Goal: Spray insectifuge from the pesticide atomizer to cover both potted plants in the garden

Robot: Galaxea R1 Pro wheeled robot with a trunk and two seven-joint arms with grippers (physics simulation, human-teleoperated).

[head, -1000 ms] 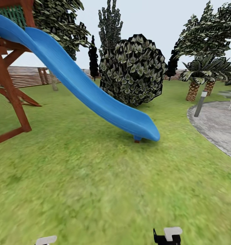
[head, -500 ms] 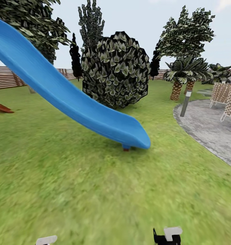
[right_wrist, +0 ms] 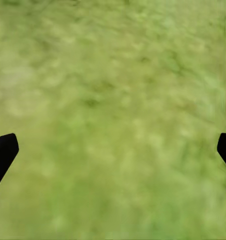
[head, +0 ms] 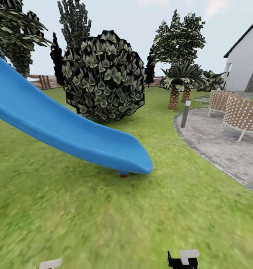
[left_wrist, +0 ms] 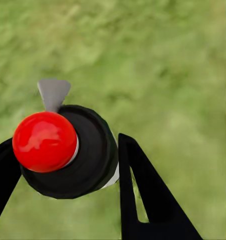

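In the left wrist view my left gripper [left_wrist: 68, 150] is shut on the pesticide atomizer [left_wrist: 90, 162], seen from its top end: a dark round body, a red cap, a small grey nozzle and a sliver of white band. Black fingers [left_wrist: 138, 190] press on both its sides, with lawn below. My right gripper [right_wrist: 115, 150] is open, its two black fingertips wide apart over bare grass. The two potted plants are out of view. The garden's grey stone patio [head: 219, 145] lies ahead to the right in the head view.
A blue slide [head: 66, 134] crosses the lawn at left, its foot close ahead. Behind it stands a big round dark bush [head: 104, 76]. A grey lamp post [head: 185, 113], a palm [head: 175, 87] and wicker chairs [head: 242, 114] edge the patio. Beyond are a slat fence [head: 44, 81] and a white house [head: 246, 61].
The head camera has swung to the right: the slide's wooden frame has left the picture, and the wicker chairs and the house have come in. Both arms keep their places.
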